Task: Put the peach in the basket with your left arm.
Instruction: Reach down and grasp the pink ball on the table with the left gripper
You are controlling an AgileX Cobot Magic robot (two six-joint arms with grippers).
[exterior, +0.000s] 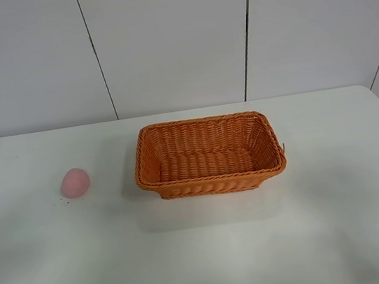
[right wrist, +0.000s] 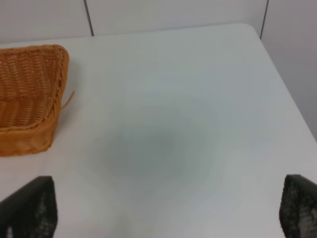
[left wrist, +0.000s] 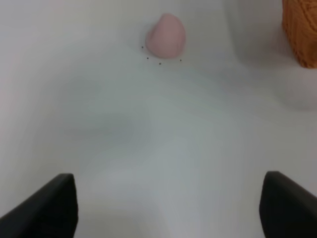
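Note:
The pale pink peach (exterior: 74,182) lies on the white table, left of the orange wicker basket (exterior: 209,155), which holds nothing. In the left wrist view the peach (left wrist: 166,36) sits ahead of my left gripper (left wrist: 168,206), well apart from it, with a corner of the basket (left wrist: 300,29) at the edge. The left fingertips (left wrist: 47,206) stand wide apart, open and empty. My right gripper (right wrist: 166,210) is open and empty too, with the basket's end (right wrist: 29,94) ahead to one side. Neither arm shows in the exterior high view.
The white table (exterior: 205,253) has a white panelled wall behind it. A few tiny dark specks (left wrist: 159,61) lie beside the peach. A loose wicker strand (right wrist: 68,97) sticks out of the basket's corner.

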